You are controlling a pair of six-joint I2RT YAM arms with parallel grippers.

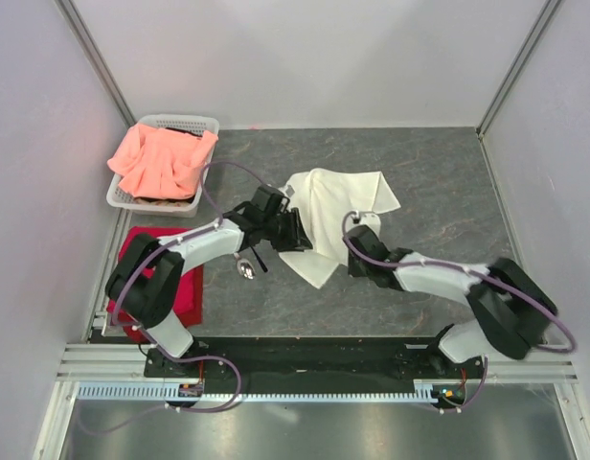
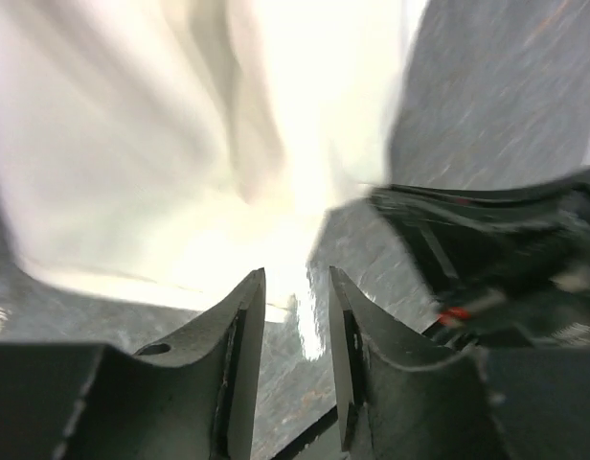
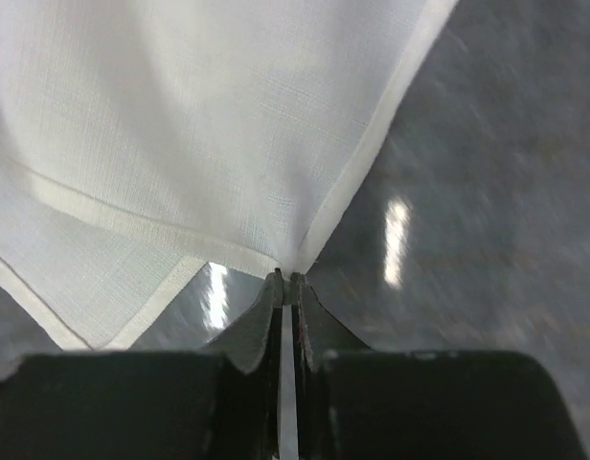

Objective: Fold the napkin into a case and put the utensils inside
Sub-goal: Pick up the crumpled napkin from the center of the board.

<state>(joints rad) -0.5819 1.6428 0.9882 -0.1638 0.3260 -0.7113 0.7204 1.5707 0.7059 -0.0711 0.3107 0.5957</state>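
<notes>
The cream-white napkin [image 1: 335, 213] lies loosely folded on the grey table, and no case is in view. My right gripper [image 3: 285, 278] is shut on a hemmed corner of the napkin [image 3: 209, 125] at its right edge [image 1: 357, 228]. My left gripper [image 2: 297, 274] is open at the cloth's near-left edge [image 1: 293, 230], with bare table showing between its fingers and the napkin [image 2: 180, 144] just ahead. The utensils [image 1: 247, 266] lie left of the napkin beside the left arm: a shiny spoon bowl and a dark handle, partly hidden.
A white basket [image 1: 209, 125] holding a salmon-pink cloth [image 1: 161, 161] stands at the back left. A red cloth [image 1: 185, 287] lies at the near left under the left arm. The right arm [image 2: 496, 249] shows close by in the left wrist view. Walls close in the table.
</notes>
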